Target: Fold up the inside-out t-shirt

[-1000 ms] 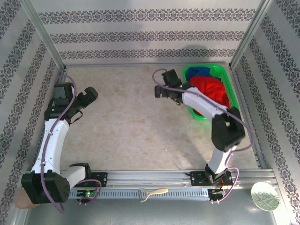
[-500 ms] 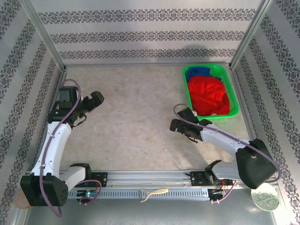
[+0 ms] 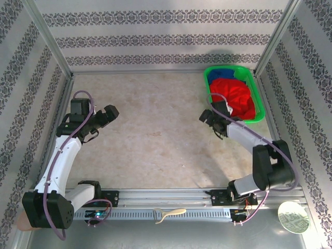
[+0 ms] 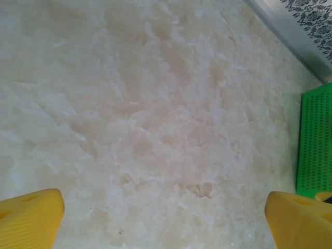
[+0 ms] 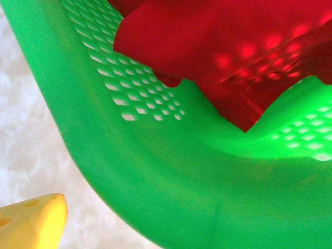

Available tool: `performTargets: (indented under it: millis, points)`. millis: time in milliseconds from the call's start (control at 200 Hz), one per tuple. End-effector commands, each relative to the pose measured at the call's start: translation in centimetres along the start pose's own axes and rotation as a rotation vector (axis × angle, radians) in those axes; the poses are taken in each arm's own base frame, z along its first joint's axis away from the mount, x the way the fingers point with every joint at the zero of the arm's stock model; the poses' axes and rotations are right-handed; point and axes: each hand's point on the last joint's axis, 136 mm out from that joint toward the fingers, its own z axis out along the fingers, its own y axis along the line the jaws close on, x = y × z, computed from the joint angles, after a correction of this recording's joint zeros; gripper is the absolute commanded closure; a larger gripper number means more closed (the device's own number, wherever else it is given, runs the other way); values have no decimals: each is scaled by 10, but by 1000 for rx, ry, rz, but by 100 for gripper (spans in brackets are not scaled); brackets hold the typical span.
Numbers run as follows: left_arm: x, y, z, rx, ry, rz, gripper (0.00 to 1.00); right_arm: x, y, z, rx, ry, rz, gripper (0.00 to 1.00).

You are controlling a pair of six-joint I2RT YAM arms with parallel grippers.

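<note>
The inside-out t-shirt (image 3: 236, 98) is a bright red heap lying in a green basket (image 3: 257, 91) at the back right of the table. In the right wrist view the red cloth (image 5: 233, 52) sags over the basket's perforated wall (image 5: 171, 176). My right gripper (image 3: 213, 117) hangs open at the basket's near-left corner, nothing in it, with one yellow fingertip (image 5: 31, 220) showing. My left gripper (image 3: 106, 115) is over bare table on the left, open and far from the shirt. Its two yellow fingertips (image 4: 28, 218) stand wide apart, with only table between them.
A blue garment (image 3: 220, 75) lies at the far end of the basket. Patterned walls and metal rails (image 3: 171, 194) enclose the pale table (image 3: 155, 135). A beige tool (image 3: 168, 213) and a round disc (image 3: 293, 217) lie in front of the rail.
My right arm has swung from left of the basket down to its near-left corner, and the basket sits slightly farther back. The left gripper has drifted a little toward the centre.
</note>
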Motion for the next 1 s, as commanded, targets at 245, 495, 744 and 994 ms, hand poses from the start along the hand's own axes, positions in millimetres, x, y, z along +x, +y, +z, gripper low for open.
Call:
performTargets:
  millis: [245, 495, 744, 994]
  points:
    - [8, 0, 9, 8, 20, 11, 1, -25, 5, -41, -56, -95, -97, 2]
    - [21, -18, 17, 116, 76, 63, 1, -82, -9, -107, -159, -237, 28, 10]
    - [37, -42, 27, 174, 117, 123, 1, -163, 3, -47, -70, -149, 128, 6]
    - [51, -54, 35, 187, 152, 139, 1, -189, -17, 26, 81, -67, 241, 11]
